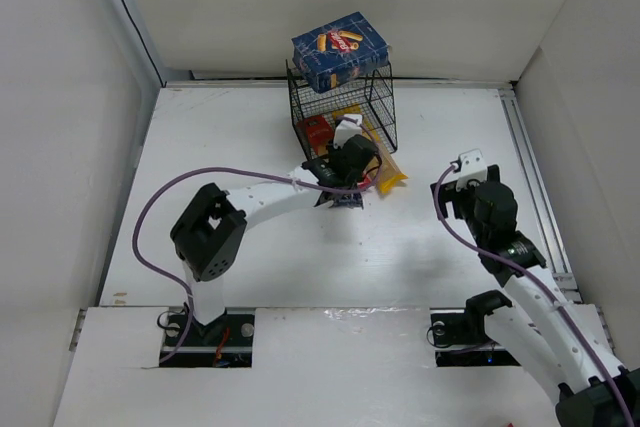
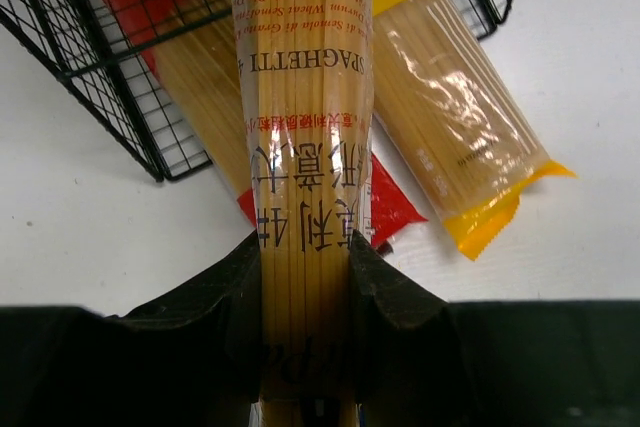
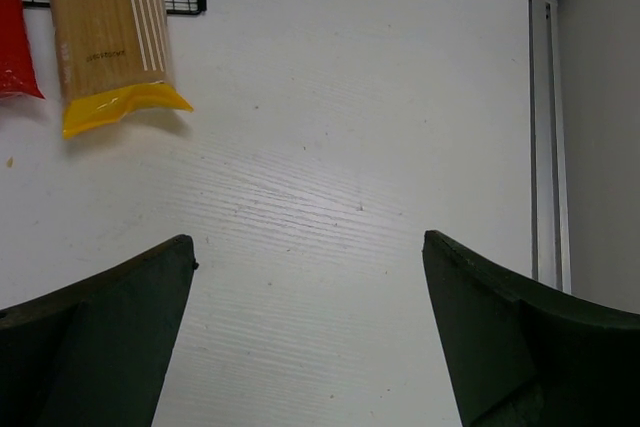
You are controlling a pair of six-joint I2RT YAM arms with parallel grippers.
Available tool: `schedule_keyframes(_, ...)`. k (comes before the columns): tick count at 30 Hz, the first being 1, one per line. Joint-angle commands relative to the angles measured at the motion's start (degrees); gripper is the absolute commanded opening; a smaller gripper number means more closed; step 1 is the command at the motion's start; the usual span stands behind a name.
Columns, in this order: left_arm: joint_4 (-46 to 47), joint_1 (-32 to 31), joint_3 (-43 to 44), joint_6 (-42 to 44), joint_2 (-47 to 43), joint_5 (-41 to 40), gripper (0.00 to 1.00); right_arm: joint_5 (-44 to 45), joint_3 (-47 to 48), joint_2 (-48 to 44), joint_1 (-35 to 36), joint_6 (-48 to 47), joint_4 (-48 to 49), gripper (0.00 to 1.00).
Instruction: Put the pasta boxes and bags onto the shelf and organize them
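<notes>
The dark blue pasta box (image 1: 340, 50) lies tilted on top of the black wire shelf (image 1: 375, 82). My left gripper (image 1: 348, 163) is at the shelf's front opening, shut on the orange-tan spaghetti packet (image 2: 305, 127), whose dark blue end (image 1: 346, 201) sticks out behind the fingers. Its far end points into the lower tier. Under it lie the red packet (image 2: 395, 209) and the yellow packet (image 2: 455, 127), both partly inside the shelf with their near ends out on the table. My right gripper (image 1: 468, 169) is open and empty, right of the shelf.
The shelf's wire wall (image 2: 110, 97) is close on the left of the held packet. The right wrist view shows the yellow packet's end (image 3: 110, 47), the red packet's end (image 3: 12, 37) and a metal rail (image 3: 545, 127) at the table's right edge.
</notes>
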Motion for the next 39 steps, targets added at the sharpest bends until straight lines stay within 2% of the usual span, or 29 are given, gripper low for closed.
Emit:
schedule_keyframes(1,5.7,2.2,6.3,-2.3,-1.7,-1.9,0.00,-1.1,1.6,0.5,-0.8,-0.7,3.3,1.00)
schedule_keyframes(4,3.1,3.6,8.7,-4.8,-0.1,-4.8,0.00,-1.1,1.6,1.0,-1.4,-0.7,3.3,1.00)
schedule_keyframes(10,-4.9,5.8,15.8,-12.5,5.6,-16.0,0.00,-1.1,1.0,1.5,-1.9,-0.7,3.3,1.00)
schedule_keyframes(12,-5.8,6.9,16.3,-13.1,6.8,-16.1,0.00,-1.1,1.0,1.5,-2.4,-0.7,3.3,1.00)
schedule_keyframes(20,4.3,8.8,15.2,-11.2,8.7,-17.4,0.00,-1.6,1.0,0.9,-2.4,-1.3,3.9,1.00)
schedule_keyframes(24,3.3,11.1,18.1,-11.2,10.4,-15.9,0.00,-2.3,1.0,0.9,-2.4,-1.8,3.9,1.00)
schedule_keyframes(31,1.6,12.7,18.1,-12.7,10.5,-13.2,0.00,-2.8,1.0,0.4,-2.4,-2.4,2.2,1.00)
schedule_keyframes(33,1.1,12.7,18.1,-12.7,10.5,-12.5,0.10,-2.8,1.0,0.4,-2.4,-2.4,2.2,1.00)
schedule_keyframes(34,0.4,12.7,17.5,-12.7,10.5,-11.9,0.24,-2.8,1.0,0.4,-2.4,-2.4,2.2,1.00)
schedule_keyframes(36,-0.1,12.7,17.5,-13.4,10.5,-11.3,0.38,-2.8,1.0,0.4,-2.4,-2.4,2.2,1.00)
schedule_keyframes(39,-0.6,12.7,16.9,-13.4,9.9,-11.3,0.53,-3.4,1.0,-0.2,-2.4,-2.4,1.7,1.00)
